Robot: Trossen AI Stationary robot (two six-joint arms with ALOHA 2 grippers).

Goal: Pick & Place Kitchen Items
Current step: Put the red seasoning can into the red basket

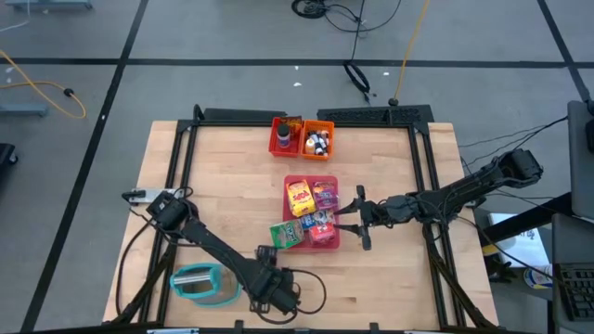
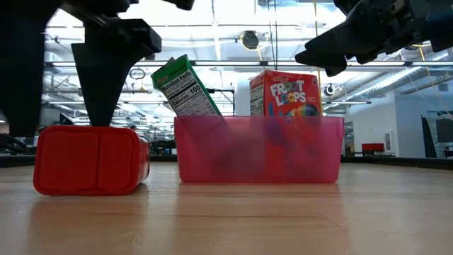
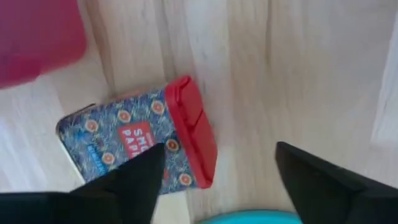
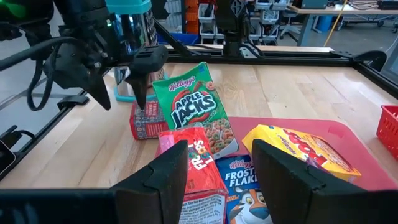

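Lying flat on the wooden table [image 1: 390,278], the blue patterned tin with the red lid [image 3: 140,140] sits right under the left gripper [image 3: 214,177], whose fingers are spread apart above it and not gripping anything. From the right wrist view that same tin shows as a reddish box on the wood just below the dark fingertips, tucked beside the green Apple Jacks box [image 4: 189,112], which leans tilted against the edge of the pink-red tray [image 1: 290,186]. Over on the far side of the tray, the right gripper [image 4: 217,165] hovers with its fingers parted and nothing between them; directly ahead of it are the red Froot Loops box [image 4: 196,168], a Frosted Flakes box [image 4: 245,193] and a yellow cereal box [image 4: 305,149], all inside the tray. Well beyond both grippers, at the table's back edge, stand the red bin [image 1: 286,134] and orange bin [image 1: 317,139].
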